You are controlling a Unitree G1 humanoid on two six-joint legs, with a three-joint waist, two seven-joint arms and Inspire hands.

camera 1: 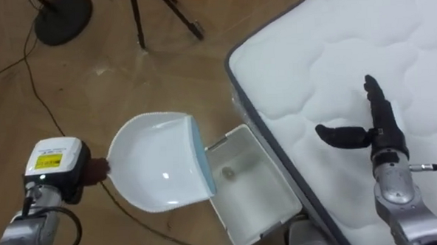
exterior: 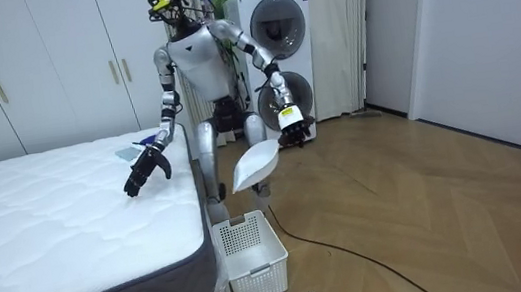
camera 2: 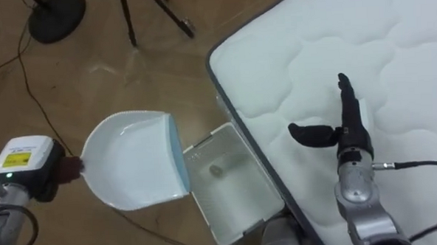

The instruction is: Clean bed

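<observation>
White dustpan above basket, beside mattress

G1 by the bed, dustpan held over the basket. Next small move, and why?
Probably level the dustpan and swing the left robot hand toward the mattress. The pan's blue lip is tipped over the white basket, the pan looks empty, and a small scrap lies in the basket. The right robot hand hovers open over the mattress.

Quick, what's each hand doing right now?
Left hand: closed on the white dustpan.
Right hand: open, empty, over the mattress.
</observation>
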